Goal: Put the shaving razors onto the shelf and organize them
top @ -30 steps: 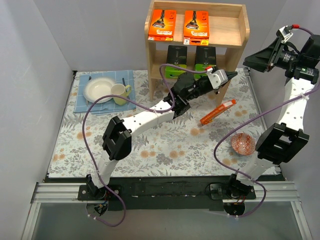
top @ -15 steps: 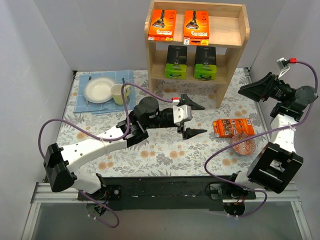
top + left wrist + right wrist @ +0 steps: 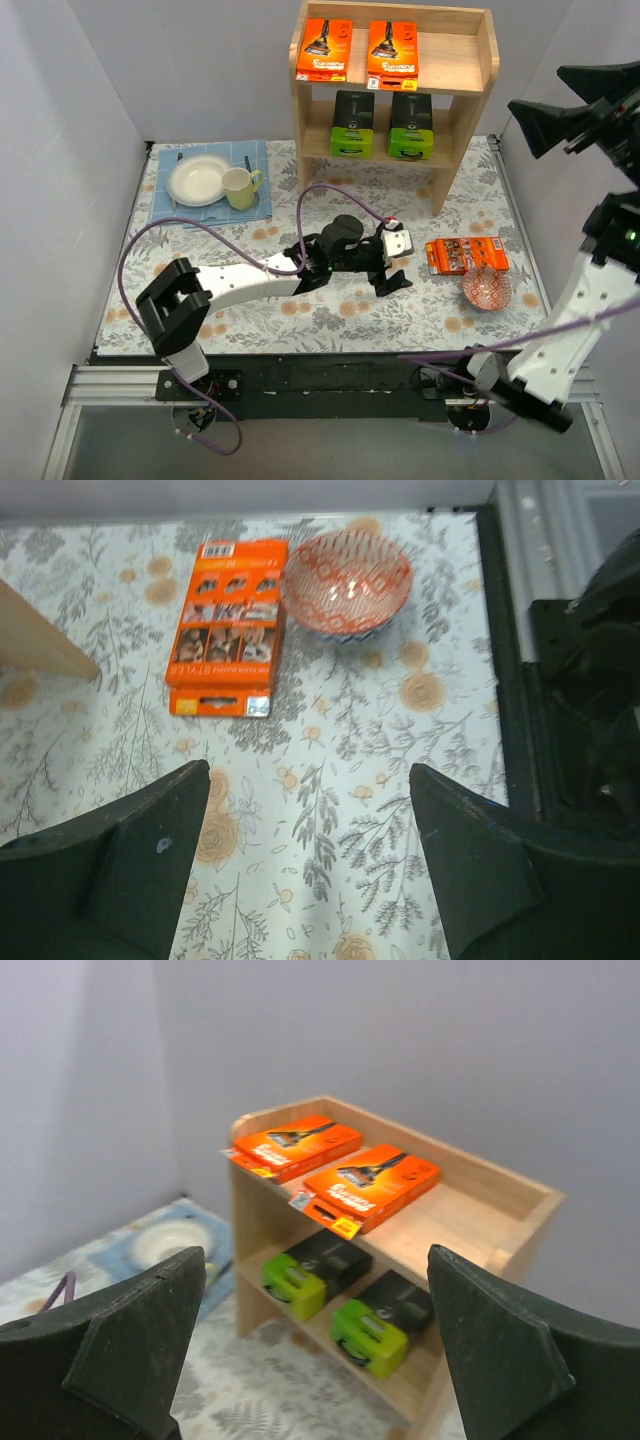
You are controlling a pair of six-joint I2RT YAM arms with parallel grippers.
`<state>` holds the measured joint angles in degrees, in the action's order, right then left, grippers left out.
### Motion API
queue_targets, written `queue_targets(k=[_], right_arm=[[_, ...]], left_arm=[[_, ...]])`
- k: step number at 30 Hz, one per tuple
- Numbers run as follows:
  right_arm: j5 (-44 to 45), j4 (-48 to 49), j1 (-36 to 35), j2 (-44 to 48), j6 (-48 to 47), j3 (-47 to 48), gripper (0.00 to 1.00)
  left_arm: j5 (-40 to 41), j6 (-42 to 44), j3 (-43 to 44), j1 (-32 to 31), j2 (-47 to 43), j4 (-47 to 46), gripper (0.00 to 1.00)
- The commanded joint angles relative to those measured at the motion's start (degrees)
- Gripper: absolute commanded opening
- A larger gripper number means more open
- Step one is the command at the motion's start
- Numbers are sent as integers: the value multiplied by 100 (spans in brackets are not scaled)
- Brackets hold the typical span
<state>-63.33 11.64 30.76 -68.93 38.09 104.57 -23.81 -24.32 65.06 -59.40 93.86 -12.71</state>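
The wooden shelf (image 3: 470, 60) stands at the back and fills the right wrist view (image 3: 480, 1210). Two orange shaving razors packs (image 3: 322, 50) (image 3: 394, 50) lie on its top tier, and two lime-green-and-black packs (image 3: 352, 124) (image 3: 409, 126) on the lower tier. A third orange pack (image 3: 465, 255) (image 3: 228, 642) lies flat on the table, to the right. My left gripper (image 3: 395, 265) (image 3: 310, 773) hovers open and empty just left of that pack. My right gripper (image 3: 537, 88) (image 3: 317, 1255) is raised high at the right, open and empty, facing the shelf.
A red-patterned bowl (image 3: 487, 288) (image 3: 347, 583) touches the loose pack's near right corner. A plate (image 3: 202, 181) and mug (image 3: 240, 187) sit on a blue cloth (image 3: 170, 205) at the back left. A shelf foot (image 3: 35, 635) stands close by at the back right. The table's metal edge (image 3: 515, 630) runs along the right.
The left gripper opened and pulled back from the shelf toward mid-table. The orange pack went from tilted to lying flat. The right arm swung up higher and opened wider.
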Motion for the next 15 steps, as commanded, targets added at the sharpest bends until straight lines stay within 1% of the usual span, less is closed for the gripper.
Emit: queue_targets(k=[1, 3, 4, 5, 7, 8, 10, 12, 15], right_arm=[[1909, -3368, -105, 425, -2708, 63, 99], [2201, -3939, -123, 528, -3243, -59, 99], [2524, -4185, -123, 590, -3411, -321, 99], [2658, -4300, -158, 643, -3517, -393, 99], [3061, -4581, -315, 696, -3754, -481, 99], [3203, -4626, -369, 714, -3791, -508, 99], [3614, -4662, -457, 766, -3956, -587, 99], [3853, -4653, -606, 793, -4089, -666, 99], [4083, -4653, -721, 775, -4230, -763, 99]], left_arm=[[666, 120, 200, -54, 518, -468, 77], [842, 295, 253, -160, 974, -811, 75], [930, 313, 288, -177, 1159, -1064, 74], [1131, 305, 340, -212, 1500, -1154, 72], [1238, 287, 612, -248, 1879, -1312, 70], [1334, 270, 744, -248, 2238, -1339, 69], [1449, 234, 1068, -257, 2539, -1462, 68], [1686, 173, 1315, -265, 3012, -1506, 67], [1810, 173, 1790, -265, 3505, -1647, 67]])
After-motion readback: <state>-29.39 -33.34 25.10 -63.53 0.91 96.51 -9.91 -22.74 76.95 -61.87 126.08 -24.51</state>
